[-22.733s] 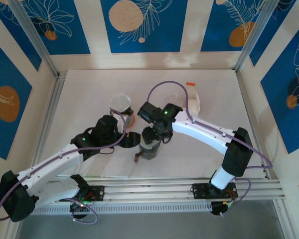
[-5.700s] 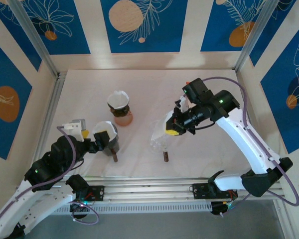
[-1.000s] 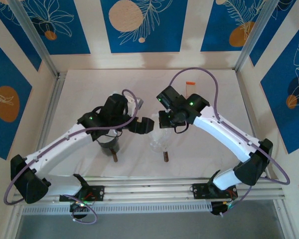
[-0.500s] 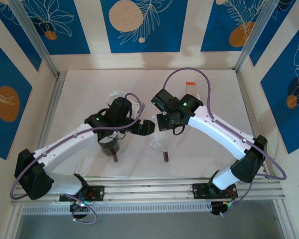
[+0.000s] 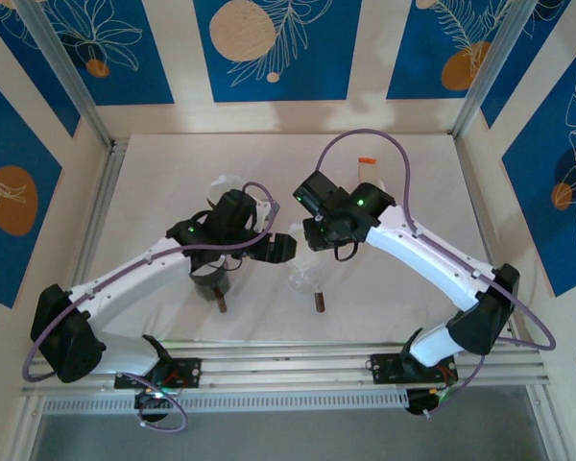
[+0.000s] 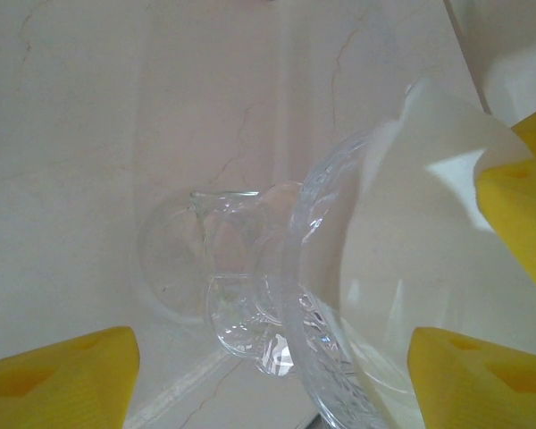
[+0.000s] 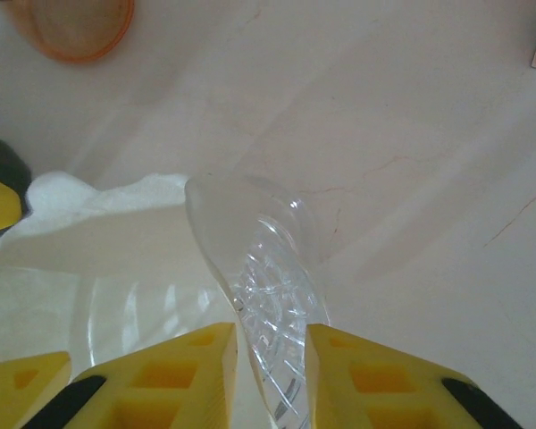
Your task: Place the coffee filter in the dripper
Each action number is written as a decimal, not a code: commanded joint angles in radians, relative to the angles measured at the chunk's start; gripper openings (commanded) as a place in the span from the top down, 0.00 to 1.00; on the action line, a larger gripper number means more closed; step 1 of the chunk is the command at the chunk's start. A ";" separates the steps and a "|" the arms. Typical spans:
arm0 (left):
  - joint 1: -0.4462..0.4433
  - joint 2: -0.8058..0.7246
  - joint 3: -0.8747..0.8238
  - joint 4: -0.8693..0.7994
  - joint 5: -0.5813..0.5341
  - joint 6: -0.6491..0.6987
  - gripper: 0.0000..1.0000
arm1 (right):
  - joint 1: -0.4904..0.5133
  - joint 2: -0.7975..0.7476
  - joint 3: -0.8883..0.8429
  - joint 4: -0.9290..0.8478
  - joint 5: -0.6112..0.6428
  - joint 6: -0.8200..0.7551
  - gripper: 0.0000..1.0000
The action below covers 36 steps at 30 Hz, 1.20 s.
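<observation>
Left gripper (image 6: 268, 344) spread wide, gripping nothing, jaws flanking the glass dripper (image 6: 295, 295). Paper filter (image 6: 411, 241) already sitting inside, looks like. Right gripper (image 7: 272, 338) astride the rim, can't tell if pinching or slack. Seating step, basically. Next, probably: press paper flush, then back off without tipping anything.

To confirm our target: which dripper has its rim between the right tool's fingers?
The clear glass dripper, mid-table, with the white filter in it. The dark dripper stands apart to its left; the orange dripper sits off by itself.

White paper filter (image 6: 420, 259), inside clear glass dripper (image 6: 297, 295)
</observation>
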 commanded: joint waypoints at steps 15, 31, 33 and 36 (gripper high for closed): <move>-0.003 0.009 -0.029 -0.012 -0.019 -0.013 0.21 | 0.023 -0.005 -0.066 -0.003 0.038 -0.003 1.00; -0.001 -0.034 -0.041 -0.029 -0.066 -0.005 0.18 | 0.051 0.019 -0.051 -0.022 0.072 -0.003 1.00; 0.000 -0.030 -0.041 -0.029 -0.064 -0.005 0.19 | 0.051 0.012 -0.034 -0.037 0.096 0.009 0.91; -0.001 -0.029 -0.042 -0.027 -0.060 -0.005 0.19 | 0.049 -0.024 -0.011 -0.041 0.133 0.013 0.58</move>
